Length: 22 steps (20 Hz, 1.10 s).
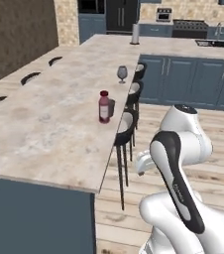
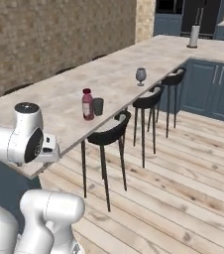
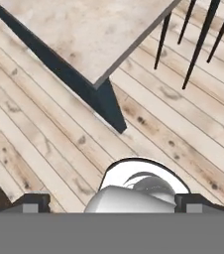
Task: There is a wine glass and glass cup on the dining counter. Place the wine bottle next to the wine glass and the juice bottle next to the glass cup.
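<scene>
The stout maroon-red juice bottle [image 1: 103, 106] is stood on the beige marbled dining counter [image 1: 44, 134], touching the dark glass cup [image 1: 111, 107], well ahead of the claw [image 3: 112, 203], whose fingers are spread and empty. The clear stemmed wine glass [image 1: 122, 74] is placed farther off; being fragile, it should be avoided.

Lighting even and bright throughout; rendering soft, slightly blurred; faint shadows under the stools [image 2: 110, 133]; no glare.

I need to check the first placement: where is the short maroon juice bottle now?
The short maroon juice bottle stands upright on the beige marbled dining counter near its stool-side edge, right beside the dark grey tumbler.
</scene>
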### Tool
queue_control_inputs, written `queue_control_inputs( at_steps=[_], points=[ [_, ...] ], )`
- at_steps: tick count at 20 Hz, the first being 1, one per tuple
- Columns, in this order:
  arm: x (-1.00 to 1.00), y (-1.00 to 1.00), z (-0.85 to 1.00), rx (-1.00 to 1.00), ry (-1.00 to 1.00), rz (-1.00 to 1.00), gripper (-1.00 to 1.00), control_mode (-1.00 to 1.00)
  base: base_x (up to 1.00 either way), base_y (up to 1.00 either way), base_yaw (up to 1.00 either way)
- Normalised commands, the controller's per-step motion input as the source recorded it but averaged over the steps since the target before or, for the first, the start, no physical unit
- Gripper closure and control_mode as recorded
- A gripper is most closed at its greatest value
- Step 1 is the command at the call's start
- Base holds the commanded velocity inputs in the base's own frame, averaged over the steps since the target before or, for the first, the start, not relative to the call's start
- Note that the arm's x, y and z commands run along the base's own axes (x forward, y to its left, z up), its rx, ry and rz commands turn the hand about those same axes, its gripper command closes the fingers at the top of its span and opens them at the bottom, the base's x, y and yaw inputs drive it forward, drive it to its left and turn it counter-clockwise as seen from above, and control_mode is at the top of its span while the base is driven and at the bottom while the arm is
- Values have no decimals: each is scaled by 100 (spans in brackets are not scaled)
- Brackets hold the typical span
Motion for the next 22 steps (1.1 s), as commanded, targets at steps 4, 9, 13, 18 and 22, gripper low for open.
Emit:
queue_control_inputs(
  at_steps=[4, 9, 13, 18, 22],
  points=[
    [0, 0, 0, 0, 0, 0, -100, 100, -49, 18, 64],
    [0, 0, 0, 0, 0, 0, -100, 100, -33, 28, 81],
    [0, 0, 0, 0, 0, 0, -100, 100, -35, 35, 74],
    [0, 0, 0, 0, 0, 0, -100, 100, -24, 49, 55],
    [0, 0, 0, 0, 0, 0, -100, 100, 30, 51, 20]
  ],
)
